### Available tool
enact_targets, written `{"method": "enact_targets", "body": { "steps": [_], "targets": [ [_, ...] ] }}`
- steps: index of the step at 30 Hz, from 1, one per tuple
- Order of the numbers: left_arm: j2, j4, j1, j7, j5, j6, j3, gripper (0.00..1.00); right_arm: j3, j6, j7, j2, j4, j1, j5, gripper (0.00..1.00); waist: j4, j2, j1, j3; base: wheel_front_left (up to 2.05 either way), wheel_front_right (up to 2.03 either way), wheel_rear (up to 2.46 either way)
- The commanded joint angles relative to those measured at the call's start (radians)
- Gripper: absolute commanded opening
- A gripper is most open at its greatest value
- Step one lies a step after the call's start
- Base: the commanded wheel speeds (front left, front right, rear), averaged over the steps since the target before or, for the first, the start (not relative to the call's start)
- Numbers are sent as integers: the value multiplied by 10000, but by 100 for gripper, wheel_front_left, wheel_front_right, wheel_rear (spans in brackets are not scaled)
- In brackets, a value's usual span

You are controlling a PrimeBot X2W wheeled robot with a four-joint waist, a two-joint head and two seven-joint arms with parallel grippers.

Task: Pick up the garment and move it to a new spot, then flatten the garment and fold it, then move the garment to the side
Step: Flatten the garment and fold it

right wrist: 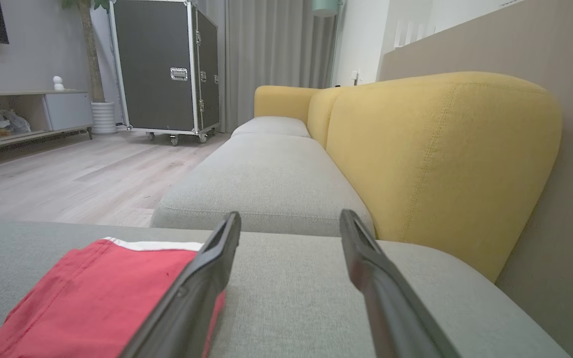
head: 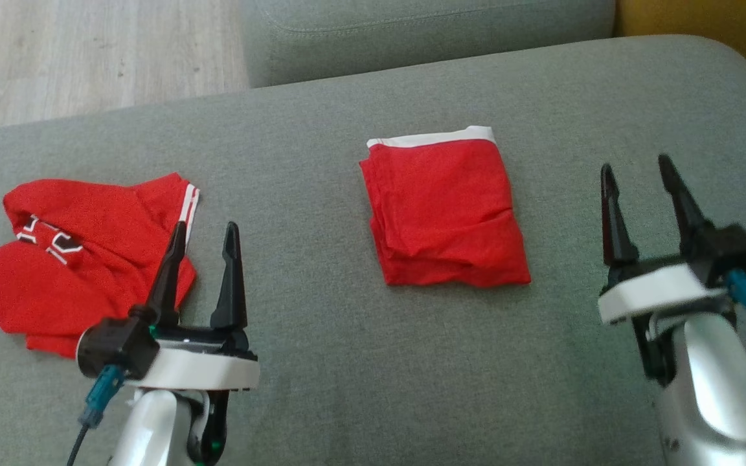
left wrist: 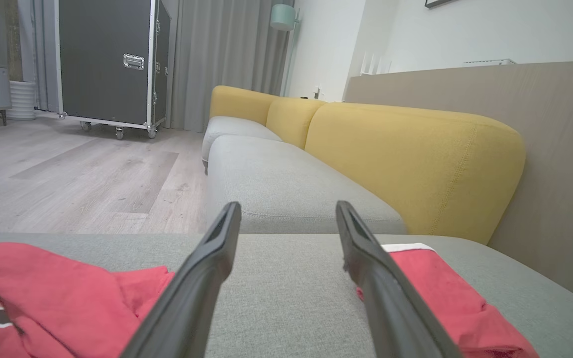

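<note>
Hovering spread wide and empty, left gripper (head: pixel 206 224) and right gripper (head: pixel 634 162) flank the folded garment (head: pixel 447 207)

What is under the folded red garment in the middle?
The folded red garment lies on the grey sofa cushion. Whatever is directly beneath it is covered by the cloth.

Left gripper (head: pixel 205 226) at lower left of head view, jaws wide apart & empty, fingers pointing up-frame w/ slight lean right. Right gripper (head: pixel 634 163) at lower right, also spread wide & empty, fingers leaning left.
</note>
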Motion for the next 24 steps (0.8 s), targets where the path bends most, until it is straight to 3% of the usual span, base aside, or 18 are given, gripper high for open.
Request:
{"method": "enact_targets", "body": {
  "steps": [1,14,15,17,24],
  "targets": [
    [79,-273,-341,-95,117,-5,340,100,104,-9,-107,120,-507,-26,-73,100,-39,-1,0,36,0,0,0],
    [75,-226,-517,-95,60,-67,105,100,216,-9,-108,266,-903,351,104,100,423,-1,0,484,0,0,0],
    [75,-216,-554,-95,65,-72,79,100,262,-9,-94,267,-785,255,139,91,518,-1,0,568,0,0,0],
    [75,-190,-656,-95,70,-84,11,100,393,-9,13,267,-522,-20,183,0,731,-1,0,782,0,0,0],
    [75,-66,-1040,-95,39,-118,-266,100,397,-9,379,268,1001,-1474,-19,0,1497,-1,0,1543,0,0,0]
  ]
}}
